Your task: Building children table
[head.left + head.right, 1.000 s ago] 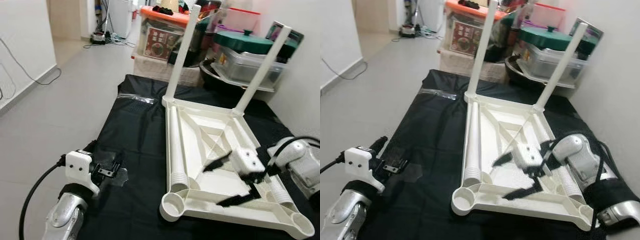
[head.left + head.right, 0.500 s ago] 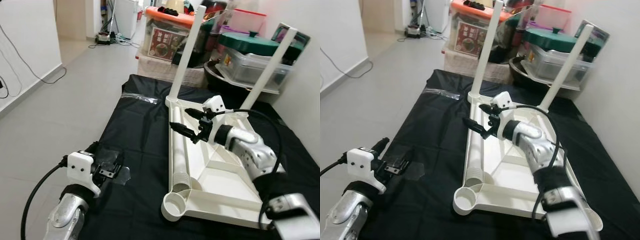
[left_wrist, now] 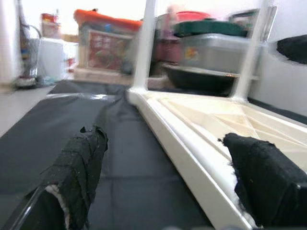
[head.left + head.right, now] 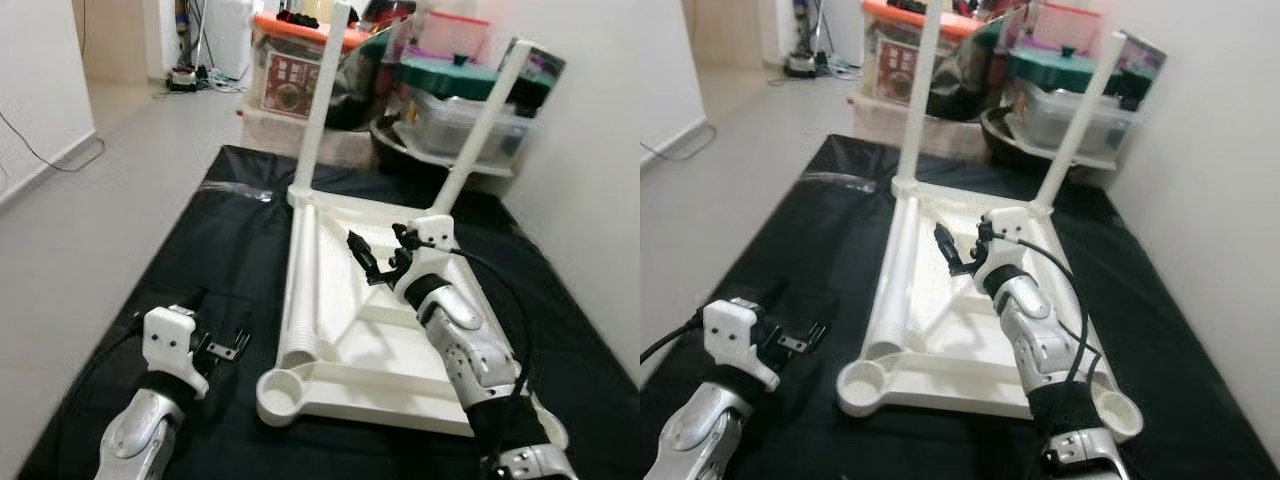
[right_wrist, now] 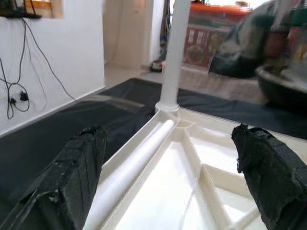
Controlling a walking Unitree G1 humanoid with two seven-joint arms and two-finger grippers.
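A cream-white plastic table [image 4: 370,330] lies upside down on a plain black sheet [image 4: 240,270]. Grey floor [image 4: 90,190], white walls. Behind sit an orange-lidded box [image 4: 290,50] and a green-lidded clear tub [image 4: 455,95].

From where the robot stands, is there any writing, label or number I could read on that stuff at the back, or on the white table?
No text can be read.
Red label on the orange-lidded storage box: there is printing, but too blurred to read.
Upturned white table: no writing shows.
Green-lidded container: no label can be made out.
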